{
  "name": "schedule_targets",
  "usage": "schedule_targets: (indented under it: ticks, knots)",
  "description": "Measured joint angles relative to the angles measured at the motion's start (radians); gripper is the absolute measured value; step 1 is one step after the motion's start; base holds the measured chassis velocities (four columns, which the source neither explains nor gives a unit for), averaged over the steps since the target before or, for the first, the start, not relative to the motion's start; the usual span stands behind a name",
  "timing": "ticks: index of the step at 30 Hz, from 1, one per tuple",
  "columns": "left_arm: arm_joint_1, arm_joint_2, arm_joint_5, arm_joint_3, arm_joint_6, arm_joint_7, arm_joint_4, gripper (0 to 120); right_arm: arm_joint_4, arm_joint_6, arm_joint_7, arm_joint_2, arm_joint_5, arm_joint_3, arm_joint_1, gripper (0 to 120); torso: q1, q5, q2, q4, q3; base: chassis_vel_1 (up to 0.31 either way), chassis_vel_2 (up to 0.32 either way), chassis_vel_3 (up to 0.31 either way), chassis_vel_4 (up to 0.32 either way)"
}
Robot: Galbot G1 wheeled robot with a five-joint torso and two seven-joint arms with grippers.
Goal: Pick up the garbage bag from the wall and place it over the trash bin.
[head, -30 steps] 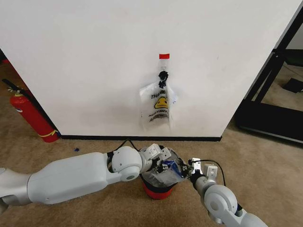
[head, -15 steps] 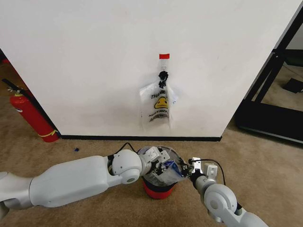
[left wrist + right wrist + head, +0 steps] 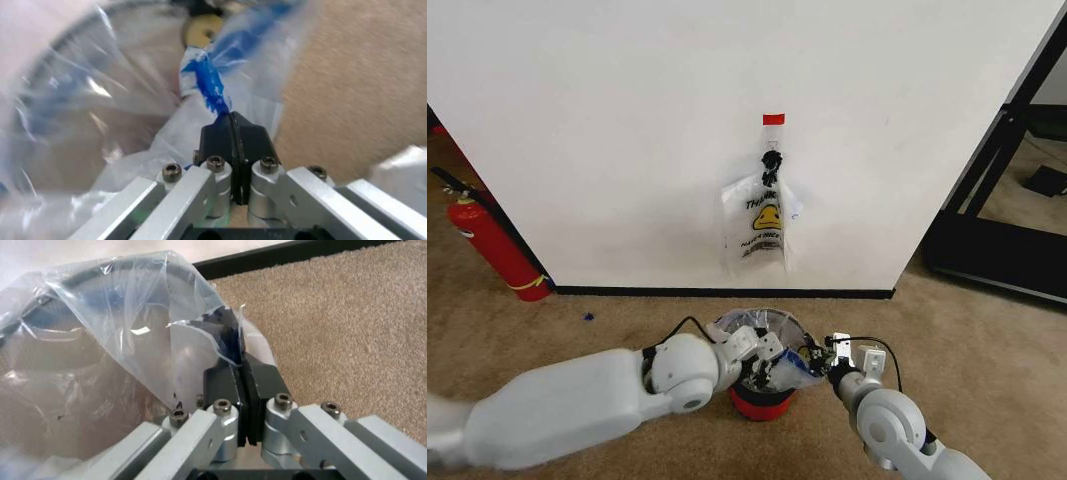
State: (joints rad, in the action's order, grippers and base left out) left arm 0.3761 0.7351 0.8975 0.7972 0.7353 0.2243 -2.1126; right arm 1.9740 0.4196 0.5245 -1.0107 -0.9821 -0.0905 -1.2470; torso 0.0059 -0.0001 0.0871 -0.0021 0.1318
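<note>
The garbage bag (image 3: 762, 326), translucent plastic with blue patches, is spread over the mouth of the trash bin (image 3: 761, 404), whose red base stands on the carpet below the wall (image 3: 607, 120). My left gripper (image 3: 764, 362) is at the bin's near side, shut on a blue-printed fold of the bag (image 3: 208, 85). In the left wrist view its fingers (image 3: 217, 140) are pressed together. At the bin's right side, my right gripper (image 3: 815, 364) is shut on the bag's edge (image 3: 147, 315), with plastic pinched between the dark pads (image 3: 223, 382).
A second smiley bag (image 3: 762, 225) hangs from a black clip (image 3: 772, 160) under a red tape strip (image 3: 773, 119). A red fire extinguisher (image 3: 489, 245) stands at the left. A black frame (image 3: 992, 200) stands at the right. Open carpet lies around the bin.
My left arm has drawn back toward me. More of the bag's open mouth now shows at the far rim. The right gripper has barely moved.
</note>
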Motion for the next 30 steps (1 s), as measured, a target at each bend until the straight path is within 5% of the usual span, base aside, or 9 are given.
schedule_targets:
  ticks: [9, 30]
  knots:
    - [0.102, -0.034, -0.055, 0.017, 0.000, -0.002, -0.078, 0, 0.017, -0.001, 0.014, -0.014, 0.000, -0.041, -0.045, 0, 0.000, 0.0001, 0.000, -0.0004, 0.000, 0.000, 0.000, 0.000, 0.000]
    - [0.227, -0.010, -0.241, 0.026, -0.054, -0.054, 0.079, 0, 0.028, 0.002, 0.035, -0.022, -0.043, -0.049, -0.051, 0, 0.000, 0.0001, 0.000, -0.0001, 0.000, 0.000, 0.000, 0.000, 0.000]
